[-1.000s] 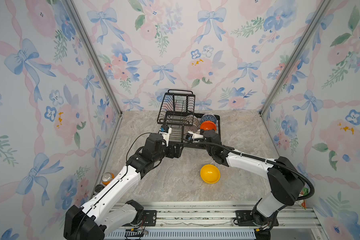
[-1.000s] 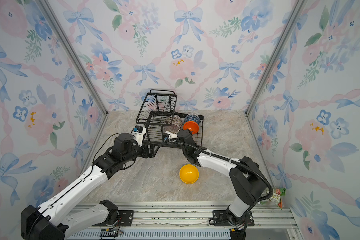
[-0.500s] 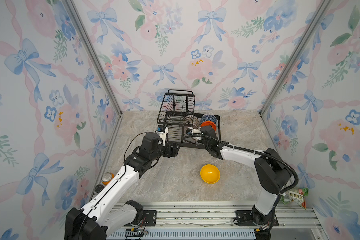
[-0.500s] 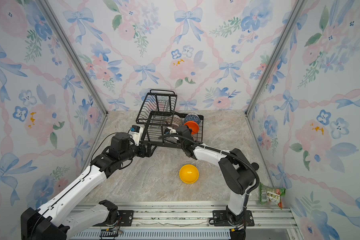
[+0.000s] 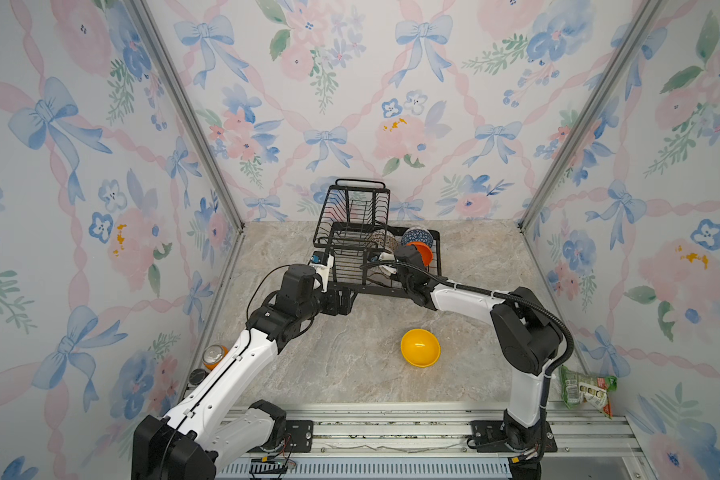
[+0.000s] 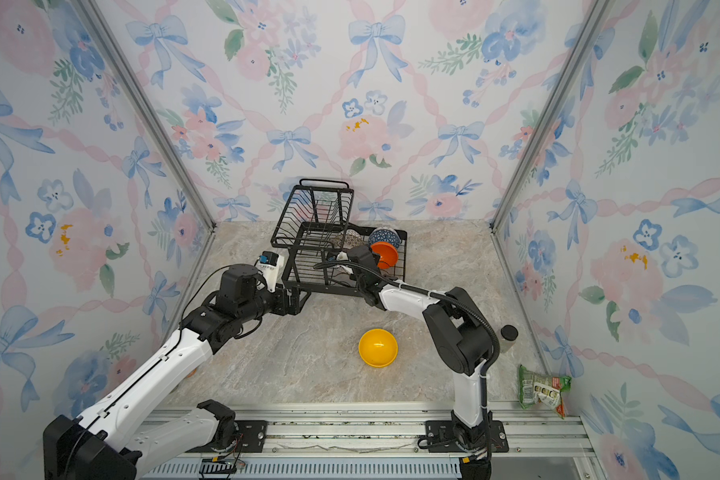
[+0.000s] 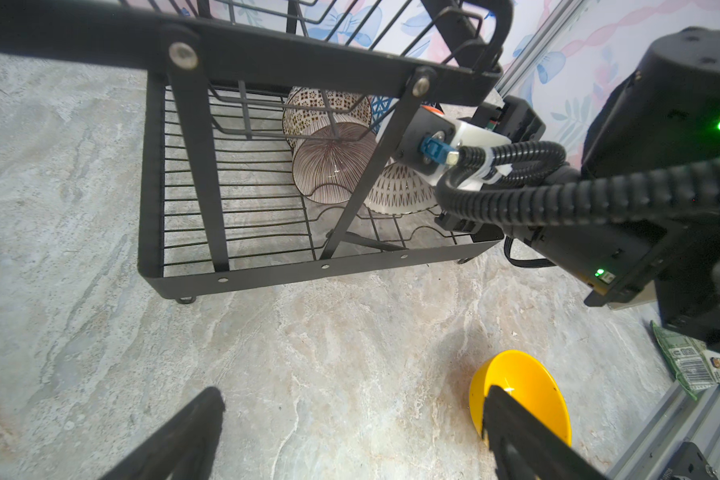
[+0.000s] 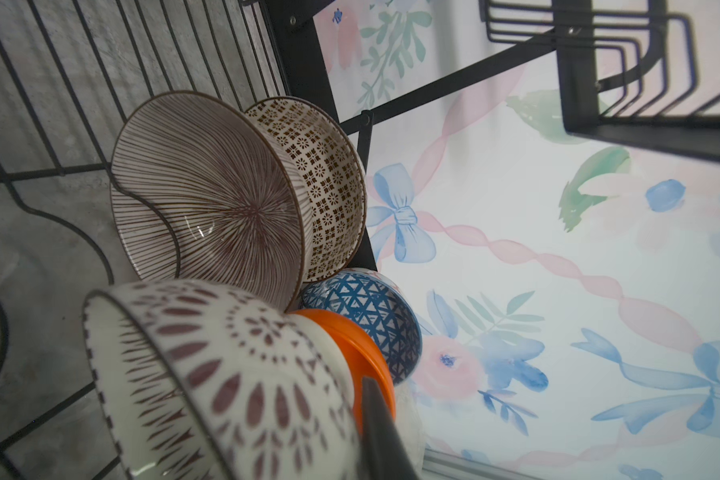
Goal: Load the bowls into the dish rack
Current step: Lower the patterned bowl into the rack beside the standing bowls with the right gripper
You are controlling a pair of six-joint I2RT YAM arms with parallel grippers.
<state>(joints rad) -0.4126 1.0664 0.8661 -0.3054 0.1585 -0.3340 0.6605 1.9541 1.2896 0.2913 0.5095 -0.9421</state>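
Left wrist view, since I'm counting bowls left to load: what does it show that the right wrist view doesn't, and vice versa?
Only the left wrist view shows the yellow bowl on the table, outside the dish rack. Only the right wrist view clearly shows the orange bowl. Both show the pink-striped bowl, lattice bowl, petal-patterned bowl and blue bowl inside the rack.

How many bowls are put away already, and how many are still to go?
Four look done: the striped bowl, lattice bowl, blue bowl and orange bowl stand in the dish rack. In hand: the right gripper grips the patterned bowl low inside the rack, not yet let go. Left: the yellow bowl sits on the table, and the open left gripper holds nothing.
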